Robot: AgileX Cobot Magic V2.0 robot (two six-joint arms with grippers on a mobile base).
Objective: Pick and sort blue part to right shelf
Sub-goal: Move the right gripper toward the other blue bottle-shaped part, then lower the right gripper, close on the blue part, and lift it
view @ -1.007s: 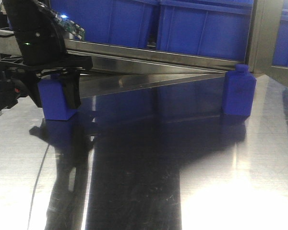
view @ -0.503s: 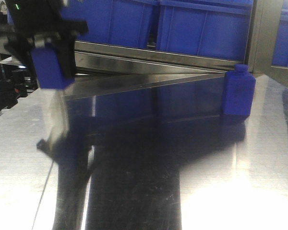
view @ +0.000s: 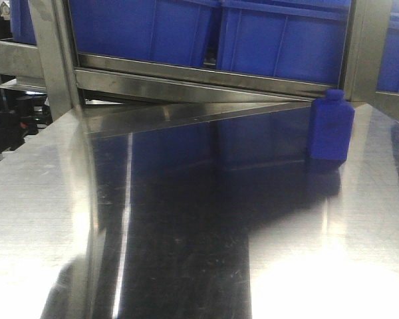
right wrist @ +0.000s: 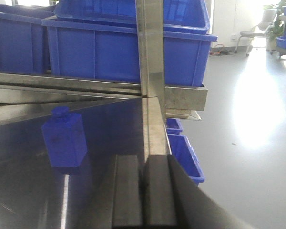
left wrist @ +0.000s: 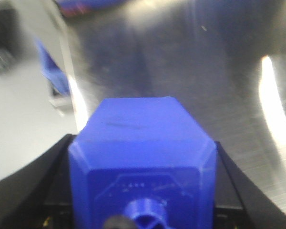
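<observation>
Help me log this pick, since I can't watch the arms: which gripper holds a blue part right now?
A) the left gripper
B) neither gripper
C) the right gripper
A: the left wrist view shows a blue part clamped in the left gripper, while the right gripper is shut on nothing and the other blue part stands on the tabletop.

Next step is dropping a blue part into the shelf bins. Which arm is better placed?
Left. The left gripper holds a blue part clamped between its fingers. The right gripper is shut and empty, with the other blue part standing on the table ahead of it.
</observation>
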